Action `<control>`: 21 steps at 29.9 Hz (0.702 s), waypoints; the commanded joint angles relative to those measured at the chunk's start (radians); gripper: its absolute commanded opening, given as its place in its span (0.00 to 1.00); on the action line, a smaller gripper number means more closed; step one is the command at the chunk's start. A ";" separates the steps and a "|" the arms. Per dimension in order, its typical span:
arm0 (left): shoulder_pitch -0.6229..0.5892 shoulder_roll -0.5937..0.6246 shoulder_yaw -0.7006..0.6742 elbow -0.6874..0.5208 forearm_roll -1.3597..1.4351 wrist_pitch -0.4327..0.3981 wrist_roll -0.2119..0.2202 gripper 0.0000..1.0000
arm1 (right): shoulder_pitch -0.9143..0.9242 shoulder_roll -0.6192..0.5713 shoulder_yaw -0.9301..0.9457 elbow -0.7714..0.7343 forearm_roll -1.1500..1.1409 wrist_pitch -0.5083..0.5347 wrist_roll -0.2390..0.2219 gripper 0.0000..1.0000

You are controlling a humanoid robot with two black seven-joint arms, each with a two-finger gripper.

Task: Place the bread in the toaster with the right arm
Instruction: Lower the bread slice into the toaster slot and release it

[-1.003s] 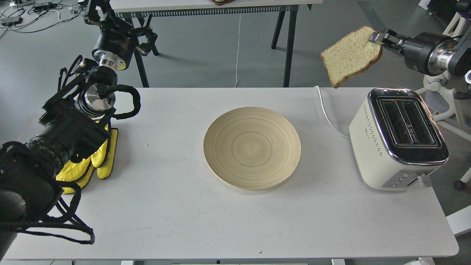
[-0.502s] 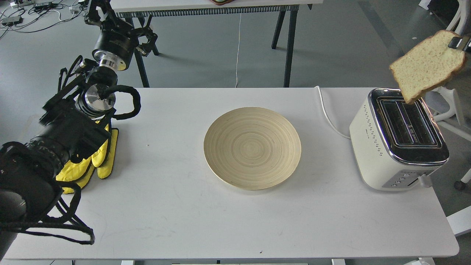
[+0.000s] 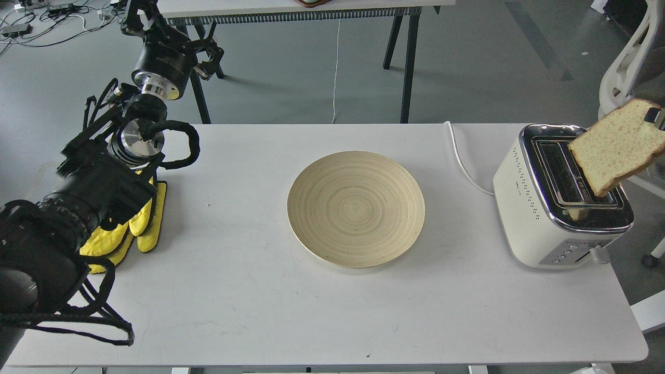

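Note:
The bread (image 3: pixel 615 145), a pale speckled slice with a brown crust, hangs tilted in the air over the toaster (image 3: pixel 540 208). Its lower corner is at the right-hand black slot. The cream toaster with a chrome top stands at the table's right end. Only a small black tip of my right gripper (image 3: pixel 654 115) shows at the frame's right edge, pinching the slice's upper right corner; the rest of the right arm is out of view. My left gripper (image 3: pixel 156 31) is raised at the far left, beyond the table; its fingers are spread wide open.
A round wooden plate (image 3: pixel 356 208) sits mid-table. Yellow gloves (image 3: pixel 137 228) lie under my left arm. The toaster's white cord (image 3: pixel 462 161) runs off the back edge. A white chair (image 3: pixel 621 78) stands right of the table, and another table's legs (image 3: pixel 408 62) stand behind.
The bread has moved right and down, from beyond the table's back edge to just over the toaster's slots. The right arm has slid mostly out of view. The left arm is still.

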 commanded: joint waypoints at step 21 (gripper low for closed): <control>0.000 0.000 -0.002 -0.002 0.000 0.000 0.000 1.00 | -0.024 0.114 0.001 -0.051 0.005 -0.005 -0.033 0.14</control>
